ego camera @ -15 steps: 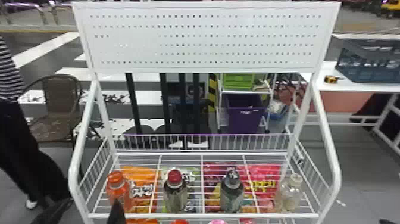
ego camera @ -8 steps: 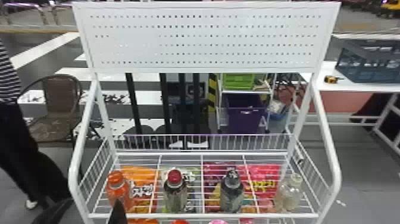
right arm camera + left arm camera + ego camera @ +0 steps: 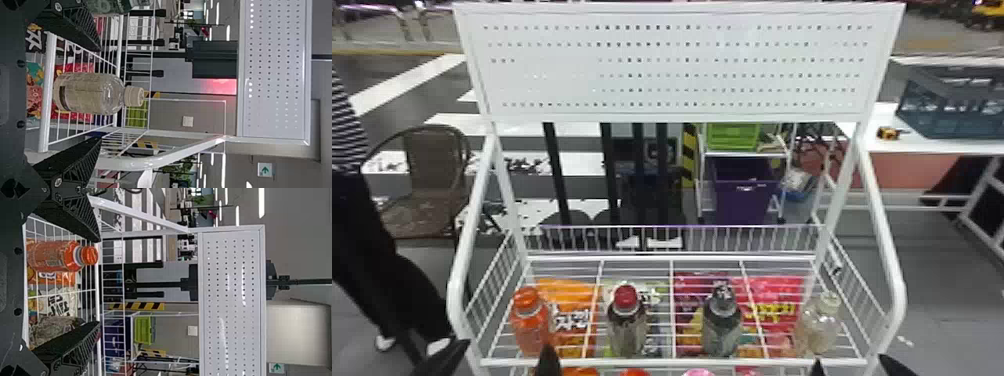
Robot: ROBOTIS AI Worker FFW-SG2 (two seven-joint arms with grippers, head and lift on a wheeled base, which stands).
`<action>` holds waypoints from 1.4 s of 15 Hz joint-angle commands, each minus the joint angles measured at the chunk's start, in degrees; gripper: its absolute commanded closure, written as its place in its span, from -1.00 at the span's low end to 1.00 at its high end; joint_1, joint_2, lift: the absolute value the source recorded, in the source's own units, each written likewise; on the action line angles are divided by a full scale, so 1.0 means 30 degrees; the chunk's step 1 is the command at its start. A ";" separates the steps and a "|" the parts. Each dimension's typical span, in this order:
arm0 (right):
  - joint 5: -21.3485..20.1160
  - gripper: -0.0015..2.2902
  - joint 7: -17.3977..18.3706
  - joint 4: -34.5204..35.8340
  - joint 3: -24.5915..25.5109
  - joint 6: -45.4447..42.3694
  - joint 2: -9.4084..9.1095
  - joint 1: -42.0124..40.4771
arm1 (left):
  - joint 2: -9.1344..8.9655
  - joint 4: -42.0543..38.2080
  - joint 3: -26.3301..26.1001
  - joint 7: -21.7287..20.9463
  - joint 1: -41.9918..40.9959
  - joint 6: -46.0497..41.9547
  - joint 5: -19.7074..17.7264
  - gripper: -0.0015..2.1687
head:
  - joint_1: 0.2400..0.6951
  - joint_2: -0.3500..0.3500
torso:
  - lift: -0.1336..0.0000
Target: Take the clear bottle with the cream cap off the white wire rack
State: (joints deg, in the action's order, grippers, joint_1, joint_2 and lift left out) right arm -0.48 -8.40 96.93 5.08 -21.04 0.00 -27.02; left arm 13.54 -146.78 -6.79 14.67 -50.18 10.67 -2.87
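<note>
The clear bottle with the cream cap [image 3: 820, 325] stands upright at the right end of the white wire rack [image 3: 672, 361]. Fingertips of my right gripper [image 3: 852, 367] show at the head view's bottom edge, one below that bottle and one to its right. In the right wrist view the right gripper [image 3: 100, 94] is open, with the bottle [image 3: 92, 93] between and beyond its fingers, not gripped. My left gripper [image 3: 504, 355] is at the rack's left front; in the left wrist view the left gripper [image 3: 100, 282] is open, facing the orange bottle [image 3: 55, 256].
On the rack also stand a red-capped bottle [image 3: 627, 325] and a dark-capped bottle [image 3: 722, 322], spaced apart. Snack bags [image 3: 777, 305] lie beneath the wires. White side rails [image 3: 887, 260] flank the shelf, and a perforated panel [image 3: 677, 65] rises above.
Fingertips of my right gripper have come into the head view at the bottom right. The left gripper's fingertips have shifted slightly, while the bottles have stayed put.
</note>
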 commanded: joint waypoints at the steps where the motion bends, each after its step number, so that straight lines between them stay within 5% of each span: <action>1: -0.0191 -0.91 0.0311 -0.1813 -0.0198 -0.0032 -0.0017 0.1595 | -0.0003 0.0031 -0.0140 0.0033 -0.0001 0.0006 0.0107 -0.87 | 0.14 0.00 | 1.00; 11: -0.0747 -0.87 0.0692 -0.5534 -0.0169 0.2194 -0.0017 0.6078 | 0.0085 0.0089 -0.0228 0.0033 -0.0118 0.0064 0.0136 -0.87 | 0.14 0.00 | 1.00; 13: -0.0747 -0.41 0.0634 -0.5153 -0.0169 0.2839 -0.0017 0.6019 | 0.0085 0.0089 -0.0287 0.0033 -0.0118 0.0064 0.0136 -0.87 | 0.14 0.00 | 1.00; 15: -0.0601 0.43 0.0663 -0.4450 -0.0228 0.3249 -0.0017 0.5668 | 0.0085 0.0119 -0.0404 0.0033 -0.0059 0.0064 0.0166 -0.87 | 0.14 0.00 | 1.00; 21: -0.0132 0.49 0.0663 0.0120 -0.0140 0.4890 -0.0017 0.3265 | 0.0144 -0.0116 -0.0726 0.0033 -0.0089 0.0064 0.0517 -0.87 | 0.14 0.00 | 1.00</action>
State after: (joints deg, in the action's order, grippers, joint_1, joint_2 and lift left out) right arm -1.42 -6.41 91.91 4.72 -8.59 0.00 -14.67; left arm 13.95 -146.90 -8.80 14.77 -50.42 10.86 -1.61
